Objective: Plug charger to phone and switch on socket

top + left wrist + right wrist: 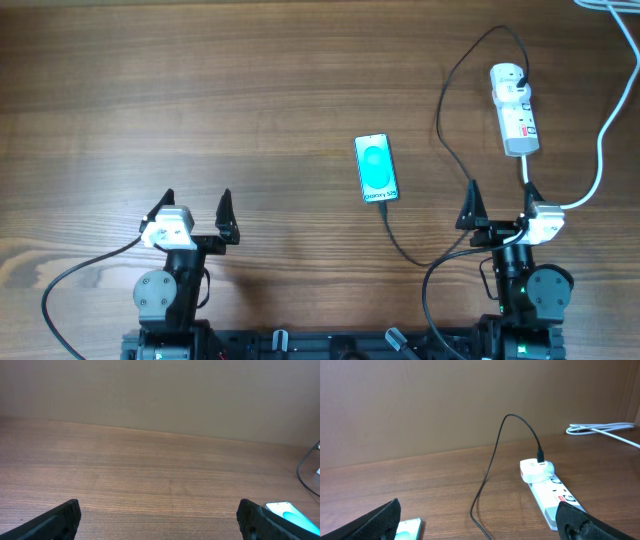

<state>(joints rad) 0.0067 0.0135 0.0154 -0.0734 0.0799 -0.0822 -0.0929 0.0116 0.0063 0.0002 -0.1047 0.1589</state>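
The phone (376, 168) lies flat mid-table with its turquoise screen lit; a corner of it shows in the left wrist view (290, 511) and in the right wrist view (410, 527). The white socket (516, 115) lies at the far right, also in the right wrist view (555, 497). A white adapter (536, 470) is plugged into its far end. The thin black charger cable (441, 115) loops from the adapter towards me, and a black cable end (384, 210) lies at the phone's near edge; I cannot tell if it is plugged in. My left gripper (195, 210) (159, 512) and right gripper (500, 205) (479, 510) are open, empty, and near the front edge.
The socket's thick white cord (598, 150) curves from its near end to the right and up off the far right corner; it shows in the right wrist view (600, 428). Bare wooden table (200, 90) spreads left of the phone. A plain wall stands behind the table.
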